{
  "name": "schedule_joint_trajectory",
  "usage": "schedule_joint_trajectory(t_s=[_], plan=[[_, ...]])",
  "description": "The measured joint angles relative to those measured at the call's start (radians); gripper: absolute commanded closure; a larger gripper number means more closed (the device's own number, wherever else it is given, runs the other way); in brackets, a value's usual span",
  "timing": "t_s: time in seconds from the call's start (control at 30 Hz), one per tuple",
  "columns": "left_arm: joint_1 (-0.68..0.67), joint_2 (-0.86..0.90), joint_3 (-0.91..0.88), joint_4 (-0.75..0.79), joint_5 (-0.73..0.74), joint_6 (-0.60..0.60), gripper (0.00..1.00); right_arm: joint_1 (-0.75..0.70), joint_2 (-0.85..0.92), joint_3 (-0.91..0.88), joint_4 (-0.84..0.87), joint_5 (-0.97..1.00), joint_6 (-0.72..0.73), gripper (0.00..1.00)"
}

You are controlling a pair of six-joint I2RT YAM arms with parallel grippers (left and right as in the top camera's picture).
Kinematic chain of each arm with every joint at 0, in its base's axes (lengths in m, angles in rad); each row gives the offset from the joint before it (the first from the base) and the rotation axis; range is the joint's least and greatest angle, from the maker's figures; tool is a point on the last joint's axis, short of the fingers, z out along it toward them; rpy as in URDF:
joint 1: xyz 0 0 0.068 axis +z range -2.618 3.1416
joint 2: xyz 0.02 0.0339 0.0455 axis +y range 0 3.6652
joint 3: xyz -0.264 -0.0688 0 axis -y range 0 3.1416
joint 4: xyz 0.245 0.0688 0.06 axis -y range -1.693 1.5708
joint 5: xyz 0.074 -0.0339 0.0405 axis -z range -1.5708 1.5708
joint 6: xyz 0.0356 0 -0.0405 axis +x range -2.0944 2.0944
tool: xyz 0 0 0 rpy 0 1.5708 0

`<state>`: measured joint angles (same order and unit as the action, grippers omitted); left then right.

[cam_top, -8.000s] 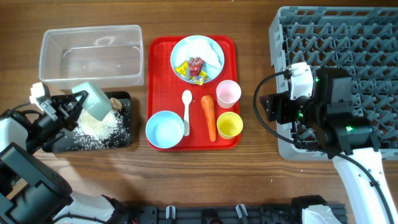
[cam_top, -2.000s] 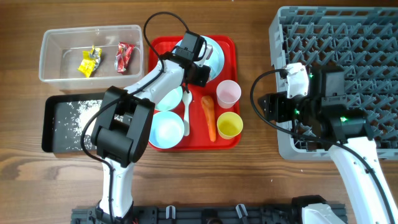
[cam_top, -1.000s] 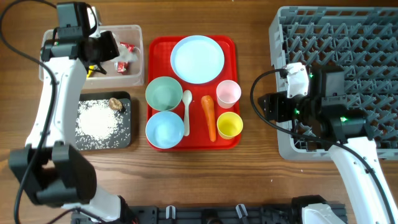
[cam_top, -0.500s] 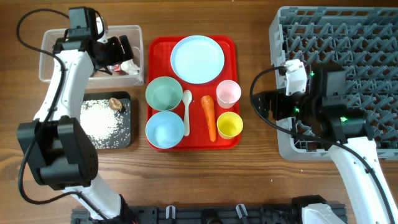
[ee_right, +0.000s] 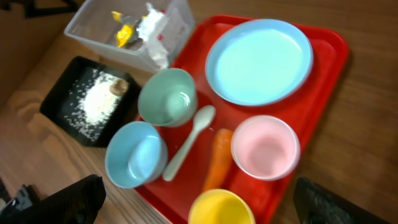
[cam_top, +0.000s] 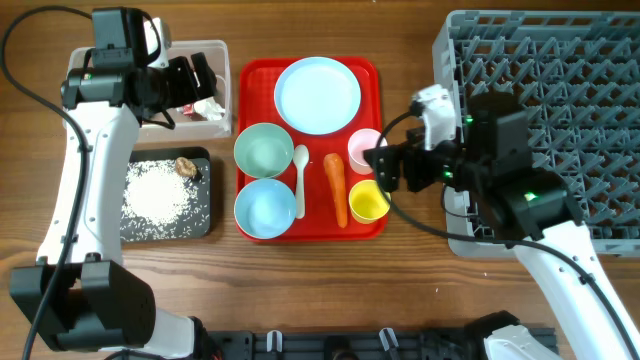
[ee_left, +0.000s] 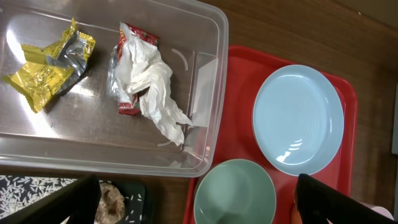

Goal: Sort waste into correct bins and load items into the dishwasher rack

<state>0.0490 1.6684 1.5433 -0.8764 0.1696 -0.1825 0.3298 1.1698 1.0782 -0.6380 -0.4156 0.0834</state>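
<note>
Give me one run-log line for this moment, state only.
left gripper open over clear tub | yellow wrapper, red-white wrapper in tub | right gripper open near pink cup | carrot on red tray | rice in black tray

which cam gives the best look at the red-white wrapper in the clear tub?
Left wrist: the red-white wrapper lies whole and sharp, crumpled in the clear tub beside the yellow wrapper. Overhead, the left gripper hides most of it; only a white scrap and a bit of red show. Right wrist catches it small and blurred near the top edge.
</note>
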Motion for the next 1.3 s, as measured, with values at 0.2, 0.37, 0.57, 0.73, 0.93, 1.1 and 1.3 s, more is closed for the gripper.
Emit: schedule_joint_trajectory(t_s=[0.2, 0.37, 0.57, 0.73, 0.93, 1.1, 1.3], plan=[[-0.002, 0.0, 0.0, -0.042, 0.016, 0.002, 0.03, 0.076, 0.071, 0.067, -0.025, 0.18, 0.043, 0.01], [-0.176, 0.001, 0.0, -0.13, 0.064, 0.032, 0.06, -0.006, 0.077, 0.067, -0.043, 0.264, 0.114, 0.01], [-0.511, 0.019, -0.055, -0.139, 0.035, -0.123, 0.07, -0.116, 0.077, 0.068, -0.126, 0.288, 0.137, 0.01], [-0.645, 0.108, -0.192, 0.012, -0.013, -0.3, 0.11, -0.144, 0.077, 0.068, -0.147, 0.29, 0.14, 0.01], [-0.675, 0.249, -0.207, 0.154, -0.016, -0.332, 0.13, -0.144, 0.077, 0.068, -0.169, 0.29, 0.14, 0.01], [-0.675, 0.322, -0.212, 0.171, -0.019, -0.336, 0.37, -0.144, 0.077, 0.068, -0.185, 0.306, 0.14, 0.01], [-0.675, 0.322, -0.213, 0.178, -0.019, -0.346, 0.72, -0.144, 0.077, 0.068, -0.185, 0.312, 0.14, 0.01]])
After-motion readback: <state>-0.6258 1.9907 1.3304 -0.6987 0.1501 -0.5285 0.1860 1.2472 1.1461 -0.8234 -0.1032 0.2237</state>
